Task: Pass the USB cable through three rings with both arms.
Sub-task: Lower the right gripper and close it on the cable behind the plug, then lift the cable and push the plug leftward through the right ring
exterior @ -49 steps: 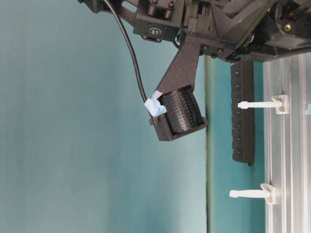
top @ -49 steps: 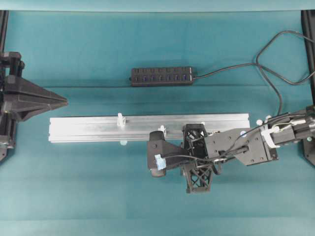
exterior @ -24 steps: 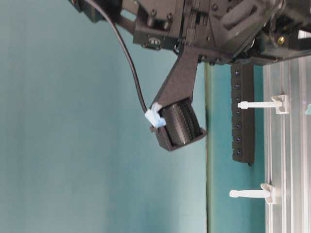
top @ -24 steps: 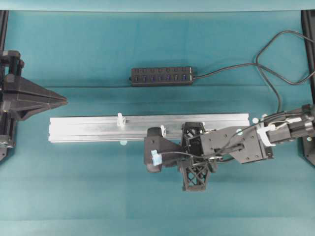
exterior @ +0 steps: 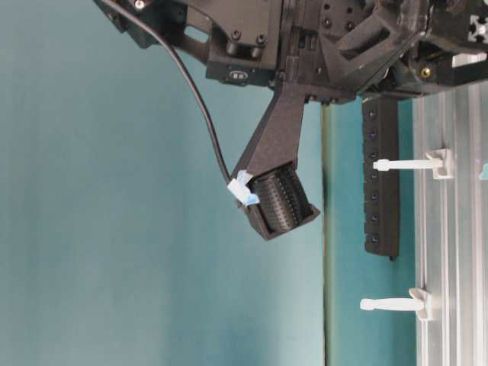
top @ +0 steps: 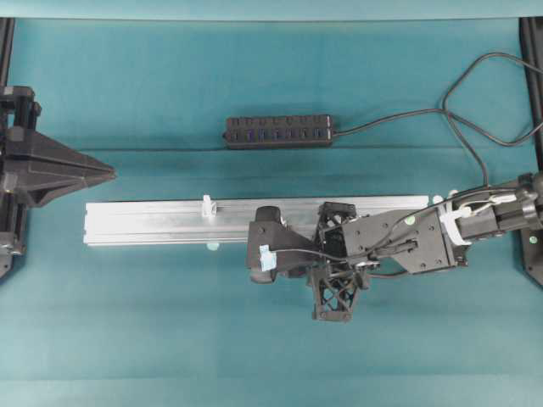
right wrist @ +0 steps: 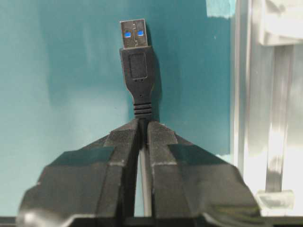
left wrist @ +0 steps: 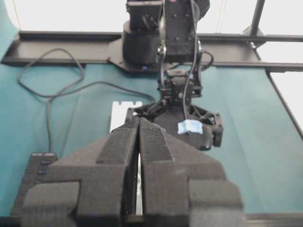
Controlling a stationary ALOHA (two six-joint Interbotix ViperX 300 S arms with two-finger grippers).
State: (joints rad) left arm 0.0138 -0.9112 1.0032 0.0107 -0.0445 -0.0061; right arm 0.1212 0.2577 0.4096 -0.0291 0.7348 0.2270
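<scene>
In the overhead view, the right gripper (top: 265, 254) is hovering at the near edge of the silver rail (top: 153, 222), and the left gripper (top: 102, 173) is waiting at the left with its jaws pressed together, holding nothing. In the right wrist view, the jaws are pinching the USB cable (right wrist: 138, 66) just behind its plug. The plug is sticking out straight beside the rail. The cable is probably light and limp, so holding near the stiff plug is helping to aim it at the rings.

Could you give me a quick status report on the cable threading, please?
Right gripper shut on USB cable, plug sticking out beside the rail. Left gripper shut, empty, parked clear. No ring threaded yet.
</scene>
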